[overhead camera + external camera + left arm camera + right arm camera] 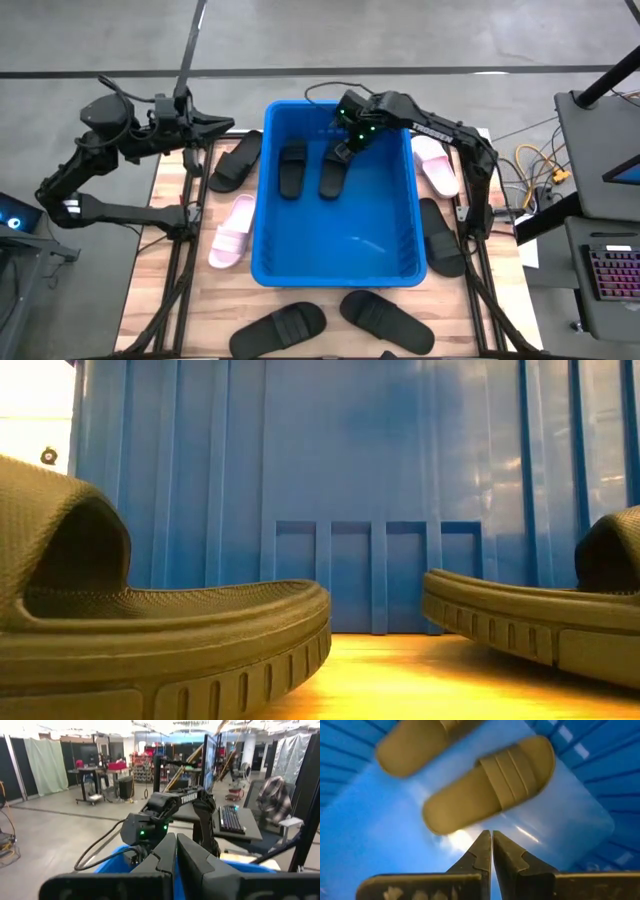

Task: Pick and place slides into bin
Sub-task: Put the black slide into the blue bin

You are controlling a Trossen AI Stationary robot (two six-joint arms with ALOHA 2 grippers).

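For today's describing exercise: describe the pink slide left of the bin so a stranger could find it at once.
Find the big blue bin mid-table. On the wooden tabletop along its left wall lie two slides; the pink slide is the nearer-front one. Its neighbour, the black slide behind it, is dark, and the other pink slide lies right of the bin.

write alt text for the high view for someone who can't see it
Seen from above, a blue bin on a wooden table holds two black slides, with the right pincer shut and hovering over one of them. Four more black slides and two pink slides lie around the bin, and the left pincer waits shut beyond the bin's left corner.
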